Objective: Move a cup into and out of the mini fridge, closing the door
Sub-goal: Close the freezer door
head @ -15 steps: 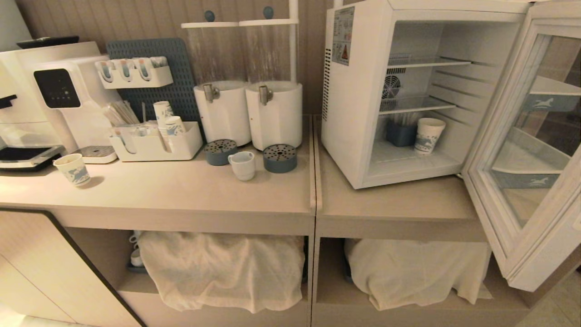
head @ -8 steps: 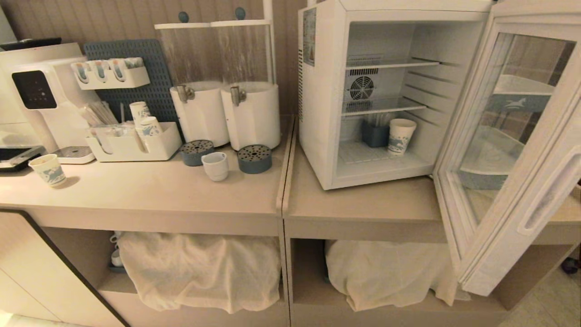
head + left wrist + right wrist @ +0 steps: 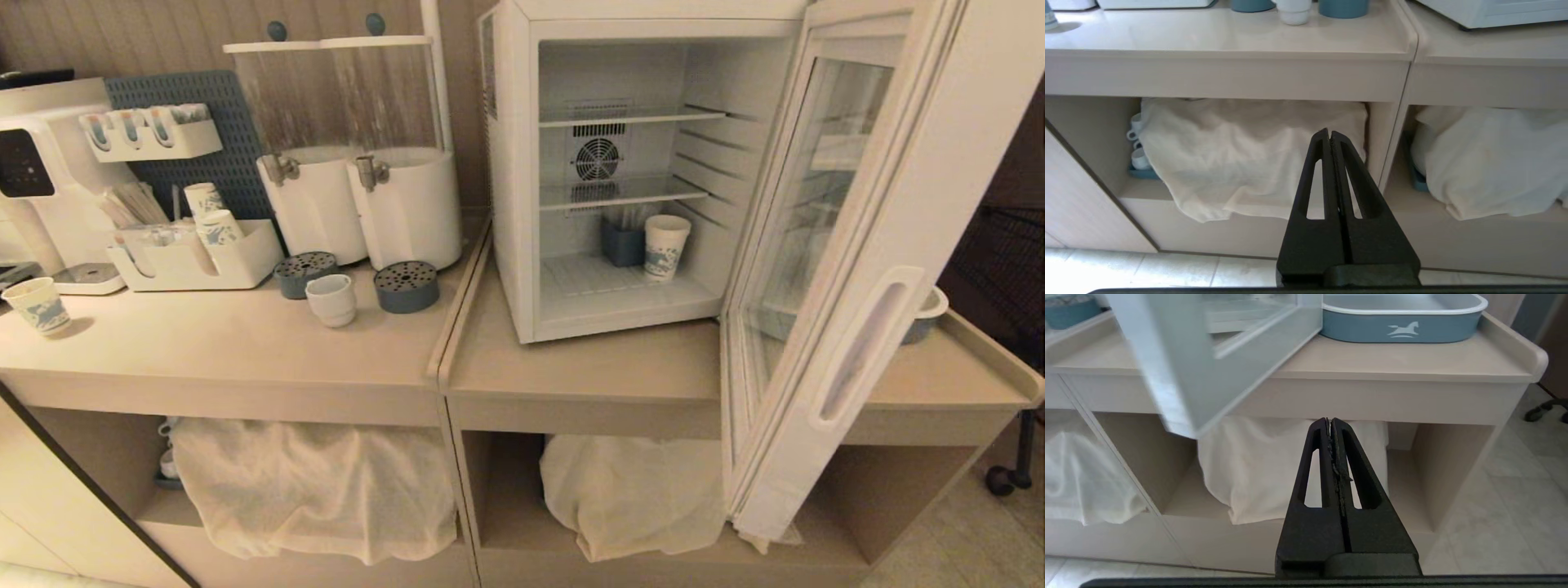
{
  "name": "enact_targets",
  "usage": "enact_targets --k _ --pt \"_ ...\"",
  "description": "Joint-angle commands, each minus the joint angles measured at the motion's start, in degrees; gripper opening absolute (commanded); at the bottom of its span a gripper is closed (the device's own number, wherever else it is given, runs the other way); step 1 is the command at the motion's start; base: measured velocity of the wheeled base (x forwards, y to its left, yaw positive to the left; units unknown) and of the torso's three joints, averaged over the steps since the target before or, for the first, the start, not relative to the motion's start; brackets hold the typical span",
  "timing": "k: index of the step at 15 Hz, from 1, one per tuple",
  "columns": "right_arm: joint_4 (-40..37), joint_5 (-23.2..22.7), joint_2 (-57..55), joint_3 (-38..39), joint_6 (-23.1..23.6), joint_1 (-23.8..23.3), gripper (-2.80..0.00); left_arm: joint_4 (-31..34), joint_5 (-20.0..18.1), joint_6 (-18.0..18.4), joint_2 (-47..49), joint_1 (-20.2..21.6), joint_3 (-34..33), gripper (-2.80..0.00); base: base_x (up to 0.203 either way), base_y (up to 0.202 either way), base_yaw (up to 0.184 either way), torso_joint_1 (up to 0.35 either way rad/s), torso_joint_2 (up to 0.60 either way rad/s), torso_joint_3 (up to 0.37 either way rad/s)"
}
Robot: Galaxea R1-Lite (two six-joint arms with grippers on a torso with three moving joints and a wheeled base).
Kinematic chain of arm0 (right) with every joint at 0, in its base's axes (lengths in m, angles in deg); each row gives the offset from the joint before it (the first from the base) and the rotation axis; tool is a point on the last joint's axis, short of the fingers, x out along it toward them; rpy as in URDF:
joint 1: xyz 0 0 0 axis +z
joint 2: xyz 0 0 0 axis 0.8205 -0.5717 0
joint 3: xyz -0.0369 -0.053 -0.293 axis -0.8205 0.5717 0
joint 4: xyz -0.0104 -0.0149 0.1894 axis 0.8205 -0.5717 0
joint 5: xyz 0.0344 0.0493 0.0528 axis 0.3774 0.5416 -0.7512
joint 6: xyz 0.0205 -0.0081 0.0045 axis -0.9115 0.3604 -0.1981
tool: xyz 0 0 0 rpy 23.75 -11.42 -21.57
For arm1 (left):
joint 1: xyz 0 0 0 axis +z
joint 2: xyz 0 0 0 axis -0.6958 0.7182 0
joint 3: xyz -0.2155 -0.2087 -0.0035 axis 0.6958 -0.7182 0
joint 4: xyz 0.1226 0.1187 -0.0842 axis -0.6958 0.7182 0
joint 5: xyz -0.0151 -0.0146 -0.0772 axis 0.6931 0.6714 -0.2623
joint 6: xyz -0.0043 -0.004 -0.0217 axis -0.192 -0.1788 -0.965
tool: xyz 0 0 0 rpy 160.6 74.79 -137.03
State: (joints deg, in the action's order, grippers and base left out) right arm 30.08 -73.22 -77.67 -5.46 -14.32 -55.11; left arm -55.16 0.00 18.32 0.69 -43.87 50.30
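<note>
The fridge [image 3: 620,171] stands on the right counter [image 3: 588,376] with its door [image 3: 849,269] swung wide toward the robot, its lower corner overhanging the counter edge. The cup [image 3: 331,299] sits on the left counter [image 3: 220,351], between two grey drip trays [image 3: 406,286] in front of the dispensers [image 3: 359,204], well apart from the fridge. A paper cup [image 3: 664,247] and a blue holder [image 3: 623,242] already occupy the fridge floor at the back. Neither arm shows in the head view. The left gripper [image 3: 1330,136] hangs low before the cloth-covered shelf under the left counter, jaws pressed together and empty; the right gripper [image 3: 1331,424] hangs likewise under the right counter, jaws closed and empty, with the door's lower corner close above it. Risks, as judged: the right arm, if raised straight up, could strike the door's underside and swing or strain it. A reach for the cup could nudge a drip tray or tip the cup, since it stands tight between them. Placing it deep in the fridge could knock over the paper cup. The open door also narrows the approach from the right.
</note>
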Motion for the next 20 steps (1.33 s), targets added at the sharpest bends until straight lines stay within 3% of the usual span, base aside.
enact_targets --k 1,11,13,16,20 --pt "0.03 -0.02 -0.08 0.0 0.03 -0.02 -2.8 0.02 -0.03 0.0 -0.02 -0.04 -0.06 -2.8 0.001 -0.183 -0.006 -0.005 0.01 0.002" --pt "1.52 0.1 0.1 -0.64 -0.73 -0.02 -2.8 0.02 -0.03 0.0 -0.02 -0.04 -0.09 -2.8 0.0 -0.017 0.0 0.0 0.0 0.0" --pt "-0.37 0.27 0.05 -8.43 -0.84 -0.02 -2.8 0.02 -0.03 0.0 -0.02 -0.04 0.0 -2.8 0.0 0.0 0.0 0.0 0.0 0.0" --pt "-9.6 0.57 -4.35 -26.85 -2.05 -0.02 -2.8 0.02 -0.03 0.0 -0.02 -0.04 -0.06 -2.8 0.0 0.0 0.0 0.0 0.0 0.0" --pt "-11.03 5.04 -27.32 -36.03 -8.29 2.36 -2.8 0.02 0.06 -0.18 -0.02 -0.04 -0.09 -2.8 0.0 0.0 0.0 0.0 0.0 0.0"
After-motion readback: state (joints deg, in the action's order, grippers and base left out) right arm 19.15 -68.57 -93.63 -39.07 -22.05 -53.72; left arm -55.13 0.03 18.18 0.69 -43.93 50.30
